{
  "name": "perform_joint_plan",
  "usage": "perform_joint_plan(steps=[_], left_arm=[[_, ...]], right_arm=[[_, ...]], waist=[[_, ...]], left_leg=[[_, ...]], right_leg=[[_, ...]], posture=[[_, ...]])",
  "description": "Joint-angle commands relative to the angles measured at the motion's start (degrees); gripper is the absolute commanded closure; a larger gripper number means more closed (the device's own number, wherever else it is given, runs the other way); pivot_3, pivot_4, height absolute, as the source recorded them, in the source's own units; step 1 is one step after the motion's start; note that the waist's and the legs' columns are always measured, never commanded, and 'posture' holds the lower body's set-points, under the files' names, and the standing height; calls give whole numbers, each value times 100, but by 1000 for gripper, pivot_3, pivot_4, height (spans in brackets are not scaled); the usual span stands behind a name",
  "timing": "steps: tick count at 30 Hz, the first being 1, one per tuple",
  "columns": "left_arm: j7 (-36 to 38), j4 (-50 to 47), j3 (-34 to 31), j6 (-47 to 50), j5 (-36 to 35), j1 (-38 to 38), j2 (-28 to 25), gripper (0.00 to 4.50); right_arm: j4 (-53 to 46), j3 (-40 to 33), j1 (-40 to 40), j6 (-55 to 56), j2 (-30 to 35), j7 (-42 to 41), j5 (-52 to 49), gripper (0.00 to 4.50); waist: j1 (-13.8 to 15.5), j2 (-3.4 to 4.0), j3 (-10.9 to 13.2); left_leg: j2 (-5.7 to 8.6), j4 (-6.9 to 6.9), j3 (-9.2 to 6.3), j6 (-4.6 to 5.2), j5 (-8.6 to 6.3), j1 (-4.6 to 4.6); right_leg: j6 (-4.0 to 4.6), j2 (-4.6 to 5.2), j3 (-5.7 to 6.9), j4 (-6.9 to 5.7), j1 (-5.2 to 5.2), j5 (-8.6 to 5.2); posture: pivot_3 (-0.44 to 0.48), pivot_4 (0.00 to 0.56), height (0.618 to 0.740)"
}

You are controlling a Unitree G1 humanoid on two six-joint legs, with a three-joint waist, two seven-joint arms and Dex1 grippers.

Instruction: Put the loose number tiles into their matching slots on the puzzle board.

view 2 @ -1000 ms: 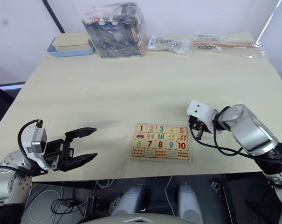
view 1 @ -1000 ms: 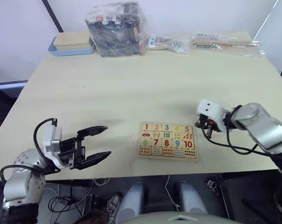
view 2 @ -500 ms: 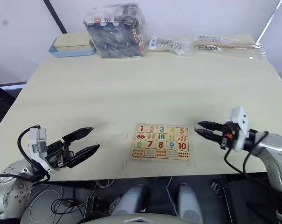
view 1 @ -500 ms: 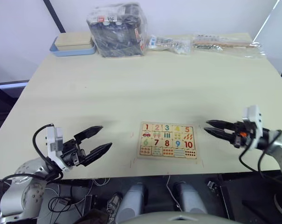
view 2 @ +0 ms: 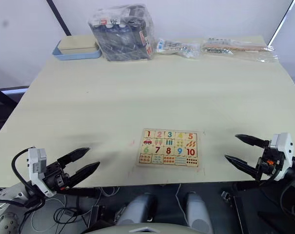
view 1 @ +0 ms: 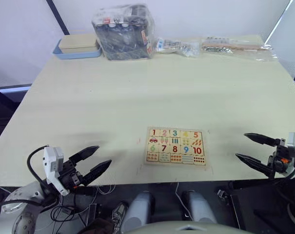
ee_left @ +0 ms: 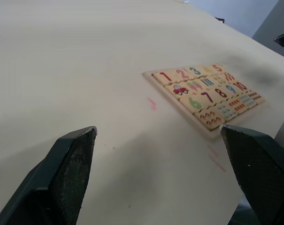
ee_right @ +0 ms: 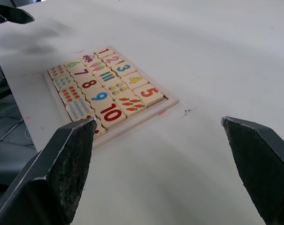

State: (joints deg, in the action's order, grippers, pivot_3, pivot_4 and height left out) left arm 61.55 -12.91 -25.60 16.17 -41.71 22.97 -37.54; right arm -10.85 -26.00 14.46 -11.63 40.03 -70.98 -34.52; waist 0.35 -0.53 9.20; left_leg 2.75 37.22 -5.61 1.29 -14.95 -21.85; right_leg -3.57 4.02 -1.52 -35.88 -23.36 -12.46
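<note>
Now the puzzle board holds number tiles 1–5 in its slots.

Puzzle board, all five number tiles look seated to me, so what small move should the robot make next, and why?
Probably none beyond a final check: the puzzle board shows tiles 1 to 5 lying in their row, no slot bare. Both the left gripper and right gripper are open, empty and off the board, so resting the arms seems right.

The two eye views looked down from the head over the table. Each wrist view looked low across it from opposite sides. All four shared the board.
</note>
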Motion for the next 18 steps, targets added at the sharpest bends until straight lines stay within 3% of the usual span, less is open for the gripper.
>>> perform_joint_plan(steps=[1, 8, 11, 14, 18], left_arm=[[440, 860, -242, -326, 125, -299, -191, 0], [1411, 3105, -131, -1144, 593, -1229, -420, 0], [1735, 3555, -85, -1451, 712, -1405, -367, 0], [1847, 3273, -45, -1539, 701, -1271, -255, 0], [1657, 1989, 115, -1510, 660, -547, 118, 0]], right_arm=[[44, -247, 104, 204, 44, -72, -108, 57], [38, -188, 203, 292, 6, 4, -132, 57], [8, -138, 177, 288, -9, 73, -122, 57], [21, -84, 158, 311, -27, 99, -97, 57], [44, -40, 133, 320, -33, 120, -88, 57]], waist=[[18, 1, 0], [28, -1, -3], [27, -5, -5], [27, -7, -7], [28, -6, -7]], left_leg=[[0, 0, 1, 0, 0, 0], [0, 1, 4, 0, 0, 2], [0, 1, 5, 0, 0, 2], [0, 0, 4, 0, 0, 2], [-3, -1, 8, 0, -1, 1]], right_leg=[[0, 0, 0, 0, 0, 0], [-12, -2, -1, -1, 0, 7], [-17, -2, -2, -1, 0, 11], [-21, 2, -3, -1, -1, 13], [-13, 33, -13, 1, -1, 9]], posture=[[0, 150, 740], [0, 150, 740], [0, 150, 740], [0, 150, 740], [0, 150, 740]])
